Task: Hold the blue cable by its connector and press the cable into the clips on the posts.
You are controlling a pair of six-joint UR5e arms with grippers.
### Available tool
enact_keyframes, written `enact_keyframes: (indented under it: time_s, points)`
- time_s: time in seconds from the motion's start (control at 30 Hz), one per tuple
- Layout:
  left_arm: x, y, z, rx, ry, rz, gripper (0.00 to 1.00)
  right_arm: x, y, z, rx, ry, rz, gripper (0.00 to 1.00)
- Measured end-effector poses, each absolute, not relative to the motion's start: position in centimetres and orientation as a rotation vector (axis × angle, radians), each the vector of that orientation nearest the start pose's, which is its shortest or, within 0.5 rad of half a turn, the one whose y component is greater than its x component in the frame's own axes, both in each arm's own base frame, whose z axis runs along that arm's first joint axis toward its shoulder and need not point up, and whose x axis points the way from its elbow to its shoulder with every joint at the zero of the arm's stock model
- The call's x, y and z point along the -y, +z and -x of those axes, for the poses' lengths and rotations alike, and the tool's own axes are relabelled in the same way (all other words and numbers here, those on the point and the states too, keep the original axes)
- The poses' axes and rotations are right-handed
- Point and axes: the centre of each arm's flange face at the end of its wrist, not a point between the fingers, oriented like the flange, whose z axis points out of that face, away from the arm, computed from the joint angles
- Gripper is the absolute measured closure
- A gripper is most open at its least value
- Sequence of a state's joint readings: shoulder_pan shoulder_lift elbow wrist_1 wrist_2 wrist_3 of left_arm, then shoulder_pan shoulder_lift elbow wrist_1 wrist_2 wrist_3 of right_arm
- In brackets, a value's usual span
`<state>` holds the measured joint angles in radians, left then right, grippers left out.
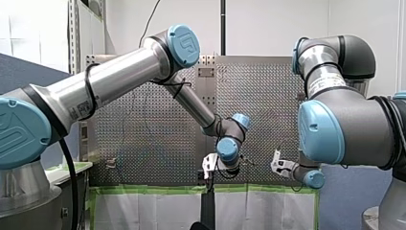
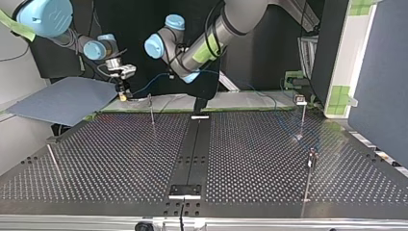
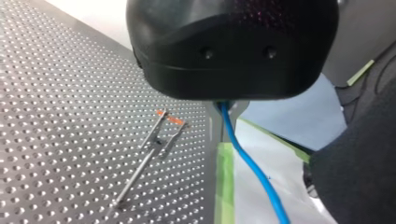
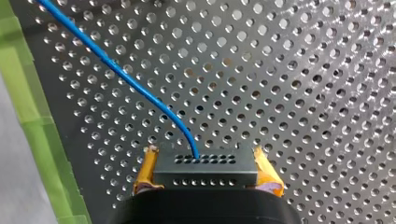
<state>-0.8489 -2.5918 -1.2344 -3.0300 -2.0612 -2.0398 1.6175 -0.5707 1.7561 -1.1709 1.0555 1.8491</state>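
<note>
Right jaws: closed, gripping the connector [image 4: 205,170]; one yellow pad [image 4: 145,172] is pressing on each side of it.
Connector: black block with rows of small holes, sitting squarely between the right jaws over the counter [image 4: 289,70].
Cable [image 4: 126,79]: blue, leaving the connector's far face just ahead of the right jaws, then bending sideways and running off over the holes toward the green tape [image 4: 32,121].
Left jaws: the black housing [image 3: 233,46] is hiding them, so I cannot tell whether they are open or closed. The cable is coming out from under the housing and trailing away over the tape and a pale sheet [image 3: 261,154].
Clip [image 3: 169,122]: forked and orange-tipped, sitting on top of a thin rod [image 3: 140,168] that is standing on the counter beside the left jaws, apart from the cable.
Arms, top view: the right arm [image 2: 96,48] is holding its jaws at the counter's far edge. The left arm [image 2: 216,33] is hanging its jaws near the dark centre strip [image 2: 195,144].
Posts [image 2: 302,115]: four are standing on the counter. The nearest post [image 2: 152,109] is just beside the right jaws; the rest are standing well apart from both jaws.
</note>
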Motion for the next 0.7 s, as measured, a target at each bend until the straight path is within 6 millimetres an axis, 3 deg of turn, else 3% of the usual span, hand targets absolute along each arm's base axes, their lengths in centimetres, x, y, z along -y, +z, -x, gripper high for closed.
enact_keyframes:
  time_s: [0.33, 0.7]
  points:
    - [57.1, 0.3, -41.3, -2.023, -0.350, -0.076, 1.00, 59.4, -6.6, -19.5, 1.163, 1.858, -1.475, 1.00]
    - [58.9, -2.8, -43.5, -1.966, -0.453, -0.060, 1.00, 60.0, -6.3, -17.5, 1.186, 1.883, -1.407, 1.00]
